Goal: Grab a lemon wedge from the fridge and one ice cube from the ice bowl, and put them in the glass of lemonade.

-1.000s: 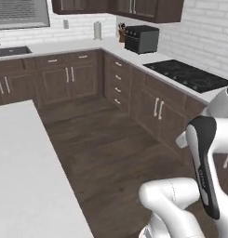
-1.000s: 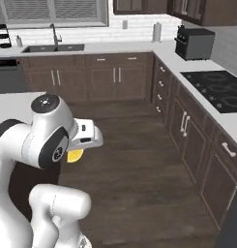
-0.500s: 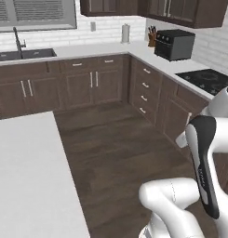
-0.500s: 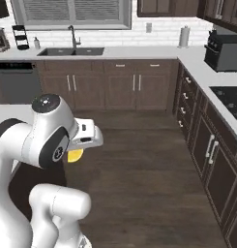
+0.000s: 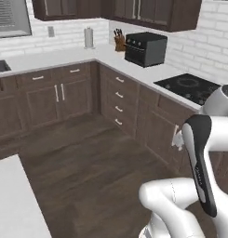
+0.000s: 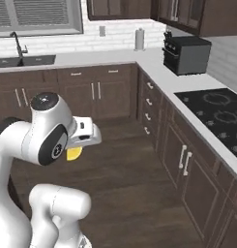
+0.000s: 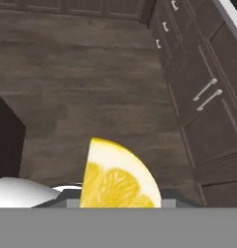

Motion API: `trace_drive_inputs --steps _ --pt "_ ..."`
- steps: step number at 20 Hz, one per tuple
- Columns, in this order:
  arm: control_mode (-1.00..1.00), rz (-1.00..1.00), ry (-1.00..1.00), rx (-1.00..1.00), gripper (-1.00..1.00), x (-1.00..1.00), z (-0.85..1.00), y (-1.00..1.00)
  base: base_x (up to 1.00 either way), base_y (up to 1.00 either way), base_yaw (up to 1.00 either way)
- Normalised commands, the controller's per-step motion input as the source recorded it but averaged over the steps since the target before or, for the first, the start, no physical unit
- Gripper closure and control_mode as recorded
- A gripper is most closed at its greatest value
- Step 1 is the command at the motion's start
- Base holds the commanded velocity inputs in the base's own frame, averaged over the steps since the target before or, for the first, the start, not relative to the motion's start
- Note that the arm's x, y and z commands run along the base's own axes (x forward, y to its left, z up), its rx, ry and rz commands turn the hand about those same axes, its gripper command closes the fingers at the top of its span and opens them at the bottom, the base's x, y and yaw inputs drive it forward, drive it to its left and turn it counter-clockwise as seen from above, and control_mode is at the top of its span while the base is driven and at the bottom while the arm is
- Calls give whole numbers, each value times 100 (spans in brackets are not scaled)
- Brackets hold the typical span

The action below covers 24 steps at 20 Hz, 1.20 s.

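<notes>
A dark-cabinet kitchen with a wood floor (image 6: 134, 193) and a pale surface (image 6: 154, 63) running round the corner, carrying a black toaster oven (image 6: 186, 53), a knife block (image 5: 118, 42) and a paper towel roll (image 6: 139, 38); a black cooktop (image 6: 214, 114) sits further along. The hand (image 6: 74, 152) hangs over the floor, pinching the lemon wedge (image 7: 117, 177), whose yellow also shows below the wrist from the right base view.

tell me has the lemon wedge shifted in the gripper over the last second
No. The lemon wedge sits under the same white hand housing; only the kitchen background swung as the base turned.
</notes>
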Motion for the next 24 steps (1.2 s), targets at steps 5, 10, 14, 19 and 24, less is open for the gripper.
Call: trace_drive_inputs --steps 5,10,14,19,24 --pt "100 0 0 0 100 0 0 0 91 -32 -54" --pt "100 0 0 0 100 0 0 0 41 -51 -68" --pt "100 0 0 0 100 0 0 0 46 -30 -71" --pt "100 0 0 0 100 0 0 0 44 -20 -74" --pt "100 0 0 0 100 0 0 0 33 -10 -79"
